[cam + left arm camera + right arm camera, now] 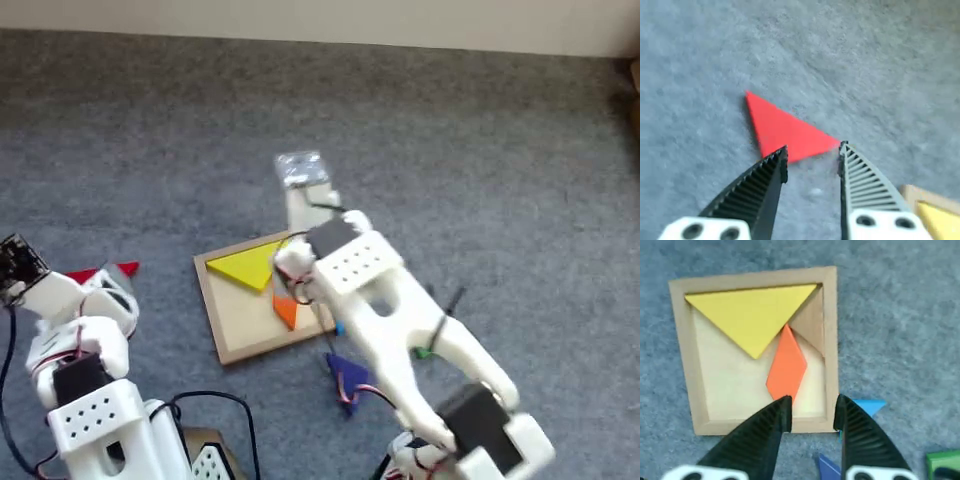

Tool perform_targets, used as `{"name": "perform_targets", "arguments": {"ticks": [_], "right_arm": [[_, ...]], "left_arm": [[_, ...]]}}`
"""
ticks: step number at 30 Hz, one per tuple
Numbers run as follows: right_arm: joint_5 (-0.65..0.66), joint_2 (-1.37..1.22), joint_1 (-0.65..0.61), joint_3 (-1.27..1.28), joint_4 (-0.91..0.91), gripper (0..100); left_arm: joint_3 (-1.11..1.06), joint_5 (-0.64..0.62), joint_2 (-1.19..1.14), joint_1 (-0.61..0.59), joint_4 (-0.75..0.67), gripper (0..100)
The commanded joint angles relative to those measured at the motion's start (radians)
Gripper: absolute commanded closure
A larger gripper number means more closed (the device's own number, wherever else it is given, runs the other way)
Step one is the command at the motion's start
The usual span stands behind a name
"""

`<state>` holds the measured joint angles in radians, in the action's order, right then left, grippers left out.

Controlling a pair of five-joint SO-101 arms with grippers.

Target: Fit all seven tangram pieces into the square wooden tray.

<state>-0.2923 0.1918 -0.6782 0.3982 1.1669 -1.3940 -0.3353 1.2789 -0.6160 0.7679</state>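
Parallelogram (786,365), orange, points lengthwise from yellow triangle (752,315) toward parted, empty right fingers (765,435).

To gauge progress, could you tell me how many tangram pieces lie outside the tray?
4: red triangle at the left end effector; light blue, dark blue and green pieces beside the tray, near the right arm, which may hide more.

Yellow triangle (752,315), orange piece (786,365) in tray (755,277)
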Motion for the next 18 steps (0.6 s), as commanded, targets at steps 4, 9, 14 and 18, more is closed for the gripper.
{"name": "perform_targets", "arguments": {"ticks": [4,9,14,18], "right_arm": [[-0.002,0.199,0.142,0.133,0.012,85.0],[-0.002,0.255,0.255,0.208,0.012,85.0],[-0.002,0.263,0.351,0.251,0.012,85.0],[-0.005,0.260,0.398,0.269,0.005,85.0]], "left_arm": [[0.291,0.371,-0.033,-0.105,0.117,82],[0.568,0.606,-0.285,-0.102,0.295,82],[0.817,0.973,-0.618,-0.102,0.466,82],[0.937,1.272,-0.835,-0.110,0.539,76]]}}
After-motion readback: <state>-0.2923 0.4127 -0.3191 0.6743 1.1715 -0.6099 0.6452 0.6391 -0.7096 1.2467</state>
